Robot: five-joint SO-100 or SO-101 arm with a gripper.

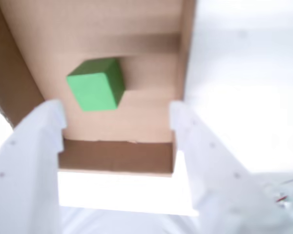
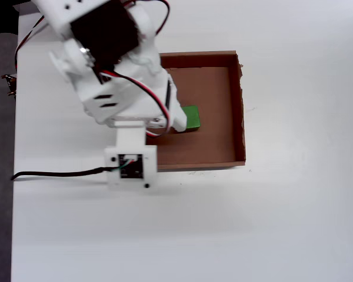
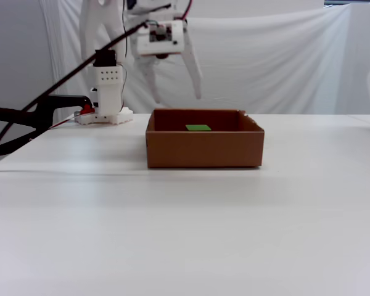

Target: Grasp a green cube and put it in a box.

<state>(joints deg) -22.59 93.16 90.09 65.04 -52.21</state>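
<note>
We see the green cube lying on the floor of the box, below and between our spread fingers, nearer the left one in the wrist view. Its faces are equal, so it has no long axis; two flat sides are turned toward the fingers. The fingers are wide apart, holding nothing, raised above the box. The desk is plain white, with white cloth hung behind it.
</note>
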